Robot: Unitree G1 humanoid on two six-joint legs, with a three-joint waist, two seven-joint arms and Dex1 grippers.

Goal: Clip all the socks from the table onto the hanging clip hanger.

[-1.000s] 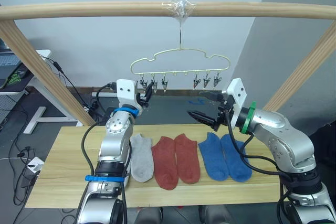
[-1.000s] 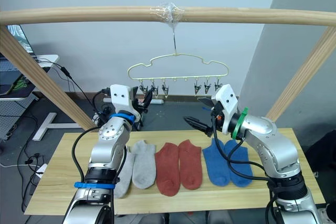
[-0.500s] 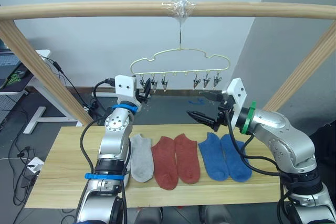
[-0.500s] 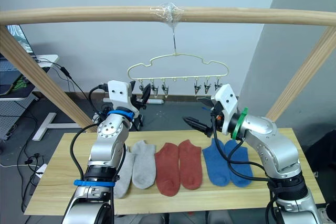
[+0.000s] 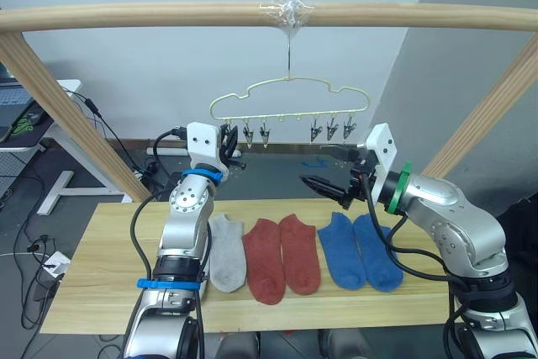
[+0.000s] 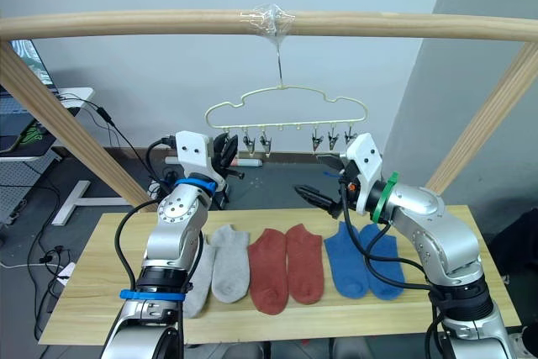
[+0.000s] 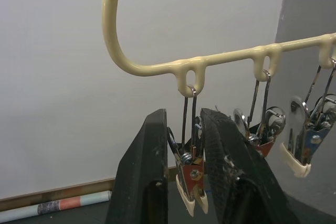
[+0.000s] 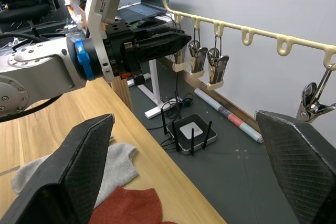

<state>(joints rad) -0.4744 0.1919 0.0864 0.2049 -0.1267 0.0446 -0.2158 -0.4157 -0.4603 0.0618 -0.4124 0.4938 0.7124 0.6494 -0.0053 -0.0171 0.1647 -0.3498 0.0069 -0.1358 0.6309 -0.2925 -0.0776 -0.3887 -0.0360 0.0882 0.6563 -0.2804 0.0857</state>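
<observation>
six socks [image 6: 286, 262], one clip hanger [image 5: 288, 95]

Even, soft indoor light, bright enough throughout, seems to come from overhead. The far wall [image 5: 151, 65] reads pale and flat with no hard shadows; the right wall section is a darker grey. The table [image 5: 92, 275] is evenly lit and the socks [image 5: 282, 254] cast barely any shadow. In the left wrist view the clips [image 7: 191, 174] glint slightly, and the near fingers [image 7: 142, 182] look a little soft.
</observation>
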